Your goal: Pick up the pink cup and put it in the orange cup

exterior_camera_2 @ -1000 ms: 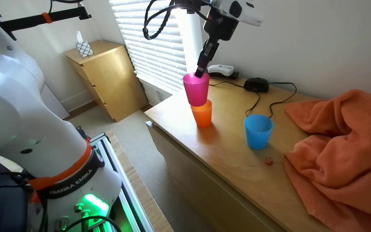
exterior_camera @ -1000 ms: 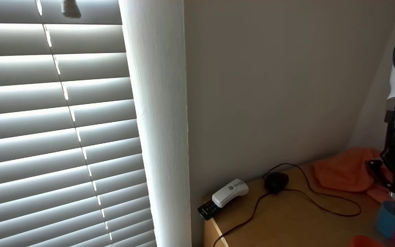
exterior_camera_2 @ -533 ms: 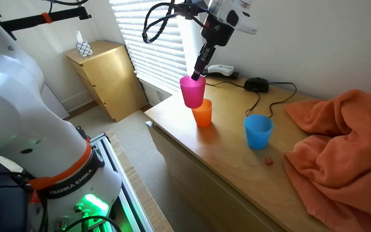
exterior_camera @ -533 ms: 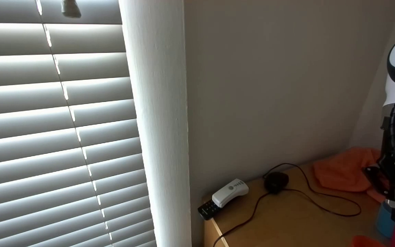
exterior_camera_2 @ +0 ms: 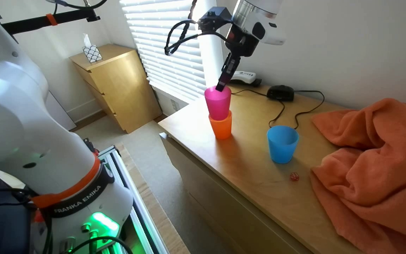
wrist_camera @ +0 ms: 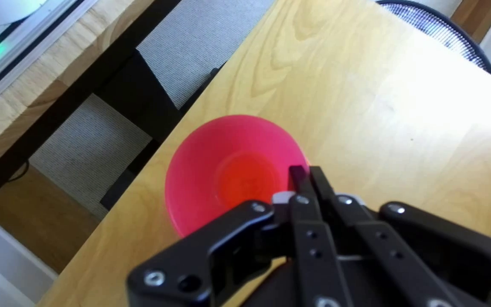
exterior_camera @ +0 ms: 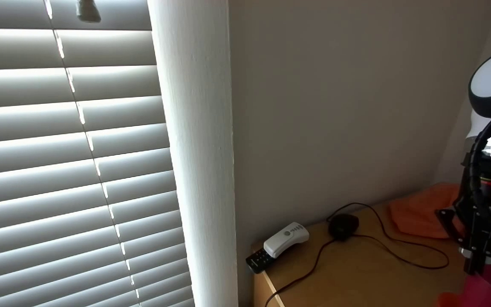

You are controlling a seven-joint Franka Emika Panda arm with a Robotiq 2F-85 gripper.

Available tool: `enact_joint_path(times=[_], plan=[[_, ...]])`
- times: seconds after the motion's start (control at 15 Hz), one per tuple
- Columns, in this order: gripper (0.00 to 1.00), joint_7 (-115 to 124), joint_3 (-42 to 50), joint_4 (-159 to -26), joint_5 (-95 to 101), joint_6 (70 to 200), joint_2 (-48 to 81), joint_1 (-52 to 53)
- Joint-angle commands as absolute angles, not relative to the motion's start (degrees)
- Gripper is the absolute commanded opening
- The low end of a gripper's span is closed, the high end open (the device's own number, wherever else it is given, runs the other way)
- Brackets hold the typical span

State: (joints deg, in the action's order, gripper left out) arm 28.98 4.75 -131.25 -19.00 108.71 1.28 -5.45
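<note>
The pink cup (exterior_camera_2: 217, 106) is upright directly above the orange cup (exterior_camera_2: 221, 129). Its lower end is at the orange cup's mouth; I cannot tell how far inside it is. My gripper (exterior_camera_2: 220, 87) is shut on the pink cup's rim, one finger inside and one outside. In the wrist view the gripper (wrist_camera: 306, 169) pinches the right side of the pink cup (wrist_camera: 194, 179), and orange shows through its bottom. In an exterior view the pink cup (exterior_camera: 482, 292) and orange cup (exterior_camera: 448, 299) are partly cut off under the gripper (exterior_camera: 480, 264).
A blue cup (exterior_camera_2: 282, 144) and a red die (exterior_camera_2: 294, 176) are to the right on the wooden top (exterior_camera_2: 252, 169). An orange cloth (exterior_camera_2: 375, 169) lies beyond. A black device (exterior_camera_2: 280, 92) with cable and a white remote (exterior_camera_2: 243, 76) are near the wall.
The gripper and pink cup have moved down, shifting first left and then right in an exterior view, so the pink cup now lines up over the orange cup. The grip has stayed shut.
</note>
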Motion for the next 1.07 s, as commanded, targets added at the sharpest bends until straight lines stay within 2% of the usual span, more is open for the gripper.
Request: enact_joint_path(times=[0.0,0.67,0.73,0.8,1.0], plan=[[0.01,25.03,4.85,-131.76,-22.70,109.67,2.25,-5.26],[0.01,24.85,4.84,-131.61,-22.32,112.03,4.25,-4.97],[0.29,25.30,4.84,-131.60,-22.33,112.35,4.42,-4.92],[0.29,25.23,4.85,-131.53,-22.37,112.25,4.55,-4.91],[0.52,25.07,4.93,-131.61,-22.91,111.95,4.26,-5.00]])
